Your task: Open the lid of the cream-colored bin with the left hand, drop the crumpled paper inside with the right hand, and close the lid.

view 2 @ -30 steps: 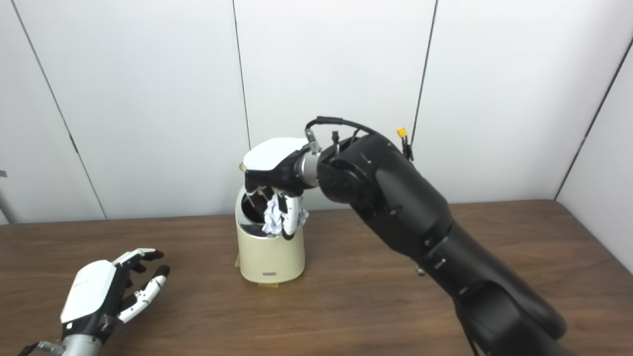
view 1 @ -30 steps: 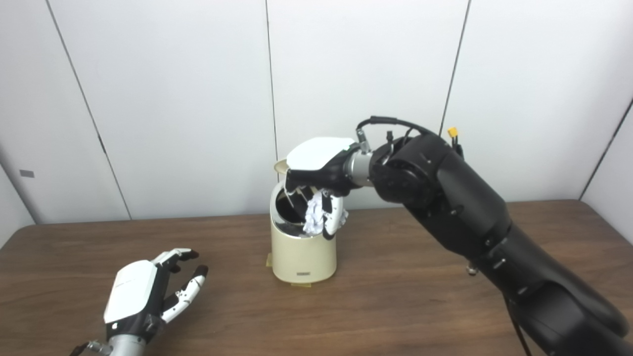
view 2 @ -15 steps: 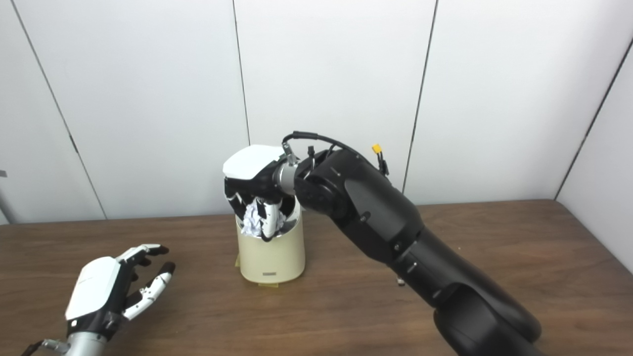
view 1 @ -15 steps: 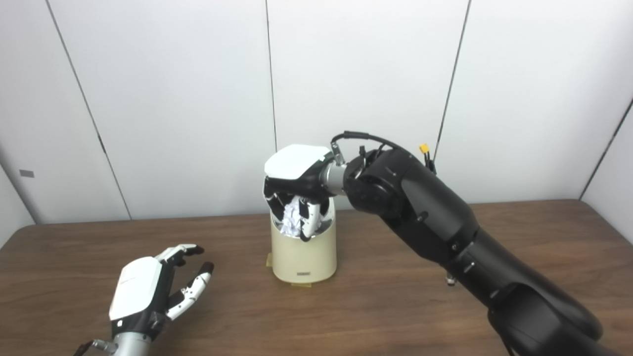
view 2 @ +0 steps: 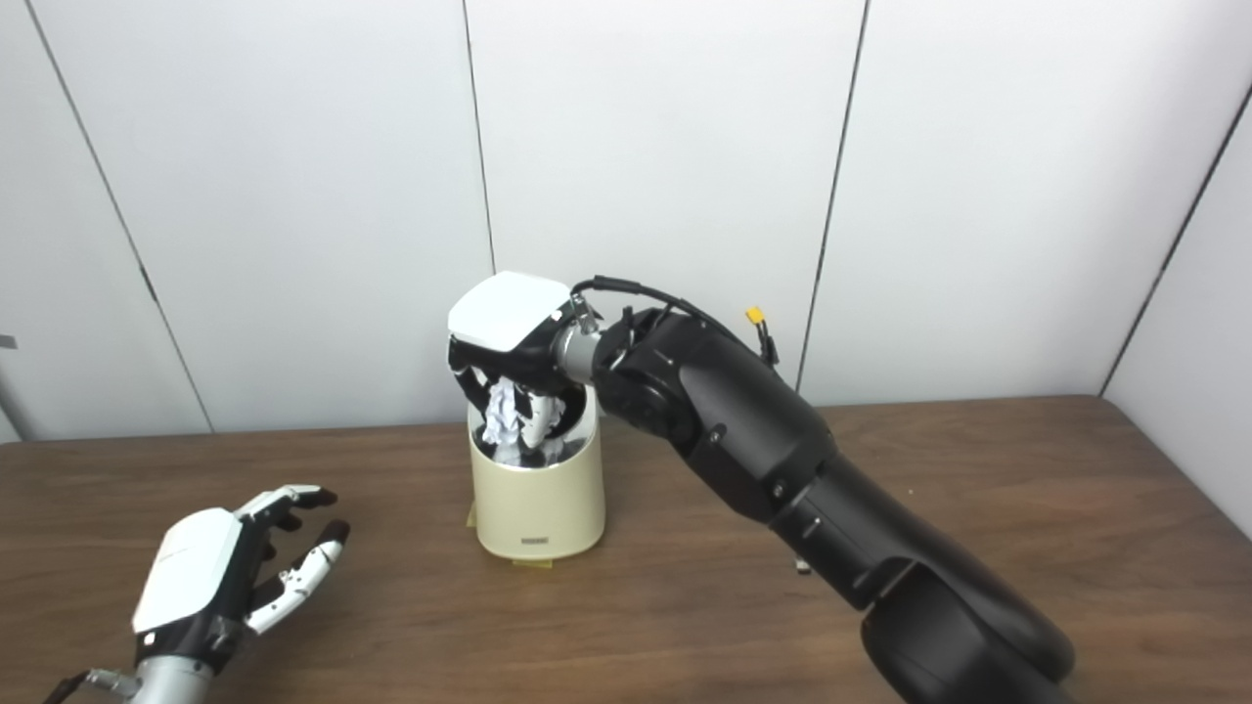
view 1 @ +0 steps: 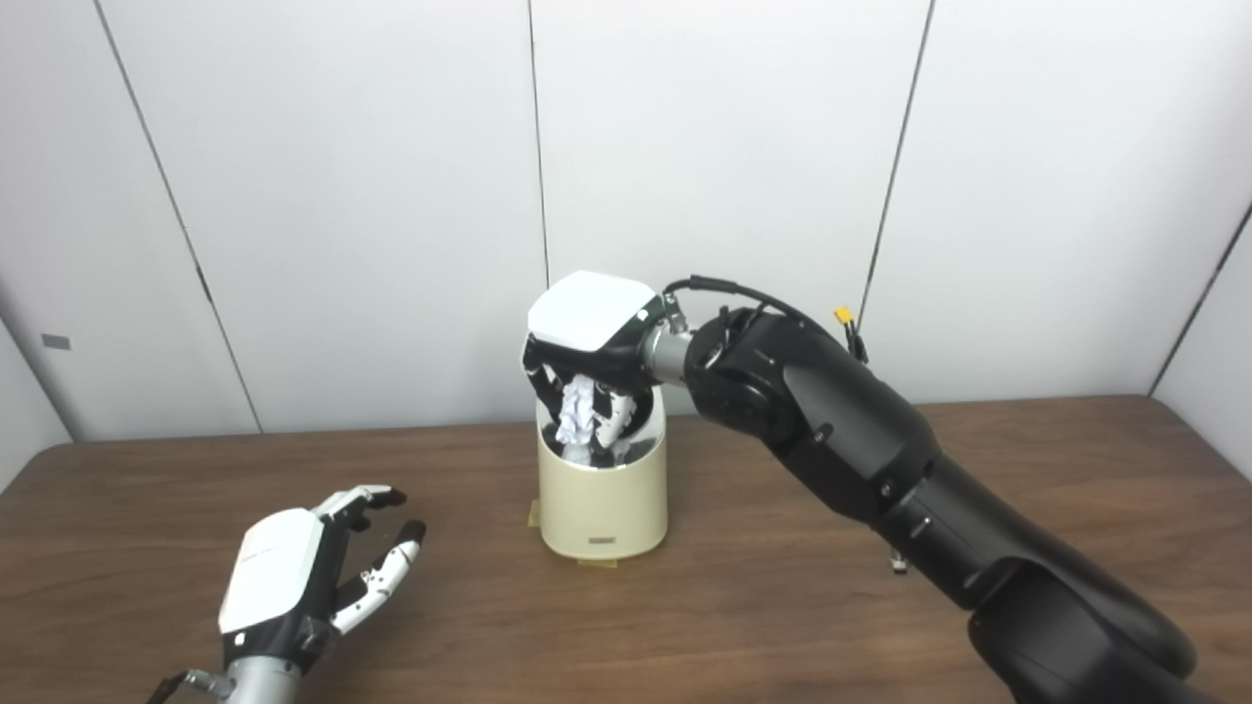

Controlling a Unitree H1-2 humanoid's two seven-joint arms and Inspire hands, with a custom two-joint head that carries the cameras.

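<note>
The cream-colored bin stands at the middle of the brown table with its top uncovered. My right hand hovers directly over the opening, palm down, its fingers curled around the white crumpled paper. The paper hangs at rim level, its lower end inside the bin's mouth. The hand hides the lid. My left hand rests low over the table at the front left, well apart from the bin, fingers spread and holding nothing.
Yellowish tape shows at the bin's foot. A small metal piece hangs from the right arm. The black right arm crosses the table's right half. White wall panels close off the back.
My right hand has carried the paper leftward from the bin's right rim to straight over the opening, and the paper now dips inside. The left hand has barely shifted.
</note>
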